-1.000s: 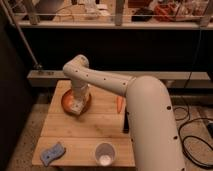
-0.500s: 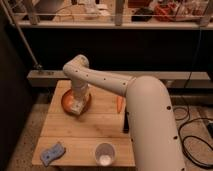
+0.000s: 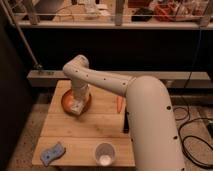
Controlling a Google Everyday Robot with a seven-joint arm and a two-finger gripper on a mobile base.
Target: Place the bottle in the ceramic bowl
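Almost nothing changes between the earlier pictures and now. The hand (image 3: 77, 106) stays at the left of the frame, low over the ceramic bowl (image 3: 66, 101), and the bottle (image 3: 76, 107) stays at the tip of the hand, over the near edge of the bowl. Any shift of the arm is too small to tell. I cannot see a change in how the bottle sits against the bowl.

Dim, soft blur (dark background)
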